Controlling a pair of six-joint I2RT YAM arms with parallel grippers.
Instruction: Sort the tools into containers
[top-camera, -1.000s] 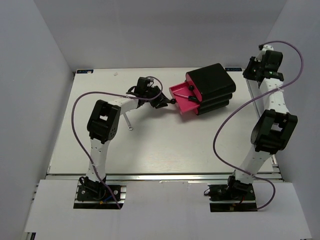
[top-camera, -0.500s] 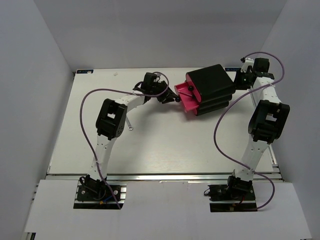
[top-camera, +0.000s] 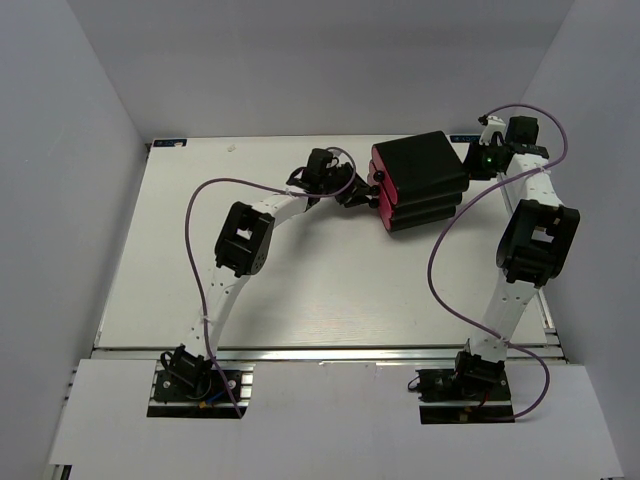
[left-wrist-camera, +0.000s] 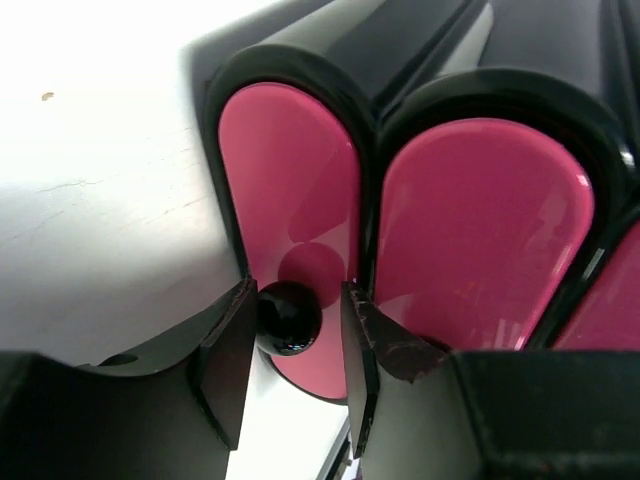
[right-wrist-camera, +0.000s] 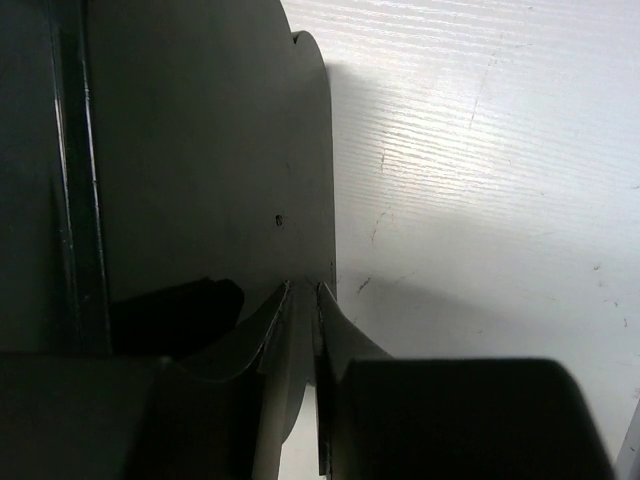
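Observation:
The black cabinet (top-camera: 420, 165) stands at the back of the table with its pink-red drawers (top-camera: 381, 200) pushed in. In the left wrist view a pink drawer front (left-wrist-camera: 300, 200) fills the frame beside a second one (left-wrist-camera: 480, 230). My left gripper (top-camera: 366, 194) (left-wrist-camera: 297, 289) is open around the round black knob (left-wrist-camera: 290, 318). The knob touches one finger and a gap shows at the other. My right gripper (top-camera: 479, 160) (right-wrist-camera: 303, 290) is shut, with its tips against the cabinet's dark rear wall (right-wrist-camera: 200, 150). No tools are in view.
White table (top-camera: 330, 280) with walls on three sides. The left arm's elbow (top-camera: 245, 237) hangs over the table's left middle, with its purple cable looping above. The right arm reaches along the right edge to the back corner.
The left gripper moved right with the knob and the open pink drawer slid shut into the cabinet. The right gripper came down against the cabinet's back. The left arm now covers the small wrench.

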